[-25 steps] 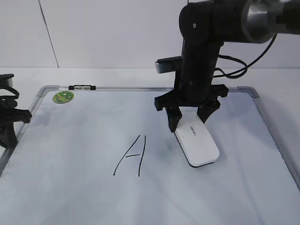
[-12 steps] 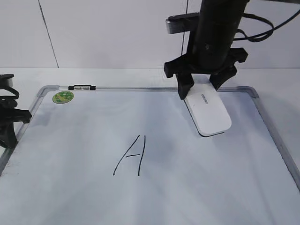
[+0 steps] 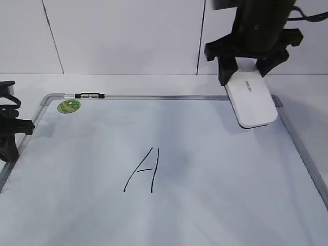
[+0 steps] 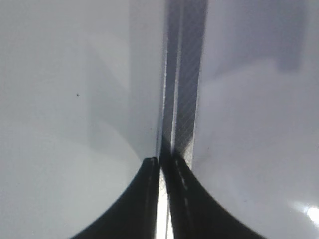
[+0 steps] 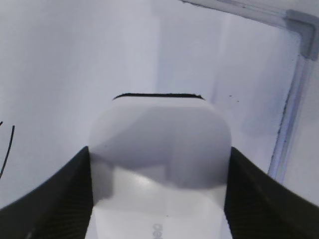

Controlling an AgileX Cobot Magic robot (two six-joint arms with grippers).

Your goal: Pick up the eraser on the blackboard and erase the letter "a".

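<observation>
The white eraser [image 3: 251,100] hangs tilted in the air over the far right corner of the blackboard [image 3: 77,154], with my right gripper [image 3: 246,72] shut on its sides. In the right wrist view the eraser [image 5: 159,129] fills the space between the two black fingers of my right gripper [image 5: 158,154], and its thin black underside shows at the far end. A tall capital "A" [image 3: 143,171] is written mid-board. The letter "A" still shows. My left gripper [image 3: 7,133] rests at the board's left edge, shut, with its fingertips [image 4: 152,164] over the metal frame [image 4: 184,74].
A round green sticker [image 3: 68,106] and a small black-and-white clip [image 3: 89,95] sit at the board's far left corner. The grey frame corner [image 5: 301,25] lies just beyond the eraser. A white wall stands behind the table.
My right gripper has lifted the eraser off the board beside the "A" and carried it up and away toward the far right corner. The left arm has not moved.
</observation>
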